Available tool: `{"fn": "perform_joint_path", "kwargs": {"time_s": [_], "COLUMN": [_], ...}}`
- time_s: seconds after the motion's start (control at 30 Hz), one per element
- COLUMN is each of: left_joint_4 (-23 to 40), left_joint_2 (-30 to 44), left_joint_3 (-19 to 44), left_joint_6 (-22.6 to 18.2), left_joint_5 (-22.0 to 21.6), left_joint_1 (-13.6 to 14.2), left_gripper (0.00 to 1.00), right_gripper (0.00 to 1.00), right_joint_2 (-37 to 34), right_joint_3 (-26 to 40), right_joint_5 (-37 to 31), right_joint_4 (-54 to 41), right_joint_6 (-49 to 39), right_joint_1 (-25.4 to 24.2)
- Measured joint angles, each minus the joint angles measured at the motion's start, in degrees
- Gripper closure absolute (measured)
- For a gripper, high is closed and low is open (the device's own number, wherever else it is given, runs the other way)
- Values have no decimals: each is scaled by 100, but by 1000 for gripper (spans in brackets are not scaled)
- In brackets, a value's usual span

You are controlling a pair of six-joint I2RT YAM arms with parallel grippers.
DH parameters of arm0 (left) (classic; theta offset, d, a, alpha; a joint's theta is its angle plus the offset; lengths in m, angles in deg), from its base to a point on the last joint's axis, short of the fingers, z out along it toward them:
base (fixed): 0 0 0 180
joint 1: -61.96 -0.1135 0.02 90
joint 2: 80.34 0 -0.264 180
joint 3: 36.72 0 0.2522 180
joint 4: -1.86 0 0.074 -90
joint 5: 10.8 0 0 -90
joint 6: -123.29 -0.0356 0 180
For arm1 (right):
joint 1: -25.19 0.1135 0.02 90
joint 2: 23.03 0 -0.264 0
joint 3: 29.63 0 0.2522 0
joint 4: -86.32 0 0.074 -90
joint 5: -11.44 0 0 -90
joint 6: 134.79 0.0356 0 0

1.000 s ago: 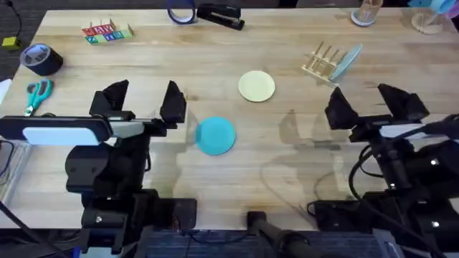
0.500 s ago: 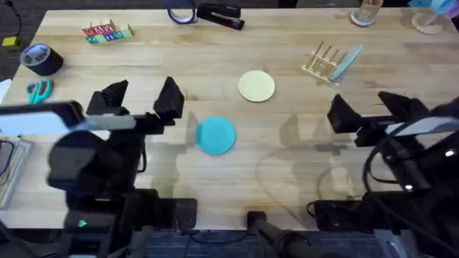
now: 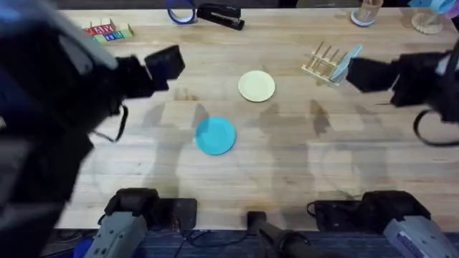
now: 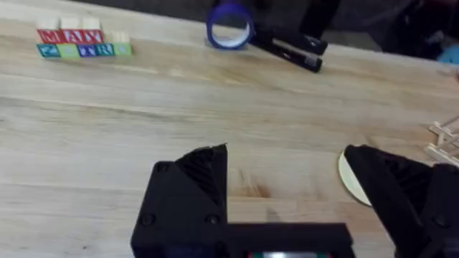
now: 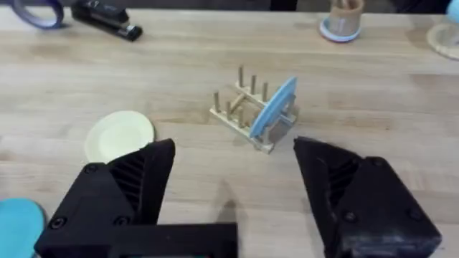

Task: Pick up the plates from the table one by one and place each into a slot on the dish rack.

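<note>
Plates, 1 cream, 1 turquoise, lie flat; both grippers spread.

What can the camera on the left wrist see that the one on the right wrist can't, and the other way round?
Only the left wrist view shows the row of coloured letter blocks.

Only the right wrist view shows the small wooden peg dish rack whole, the pale blue plate standing in it, and the turquoise round plate lying flat.

Both show the cream-yellow round plate, the blue tape roll, the black stapler and the light wood table.
</note>
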Motion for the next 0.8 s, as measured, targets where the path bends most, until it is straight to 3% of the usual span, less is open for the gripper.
{"fn": "perform_joint_path", "kwargs": {"time_s": [0.2,0.43,0.57,0.8], "left_joint_4": [1119,2435,2725,2770], "left_joint_2": [1353,2454,2799,2891], "left_joint_3": [1299,2526,2832,2852], "left_joint_6": [-214,-378,-419,-419], "left_joint_5": [499,661,709,1100], "left_joint_1": [-4,-4,-4,-4], "left_gripper": [8,8,7,8], "right_gripper": [6,6,6,6], "right_joint_2": [-1259,-2154,-2321,-2324], "right_joint_3": [1254,2266,2426,2440], "right_joint_5": [343,678,744,797], "right_joint_4": [-963,-1941,-2042,-1981], "right_joint_6": [2,2,2,2], "right_joint_1": [0,0,0,0]}}
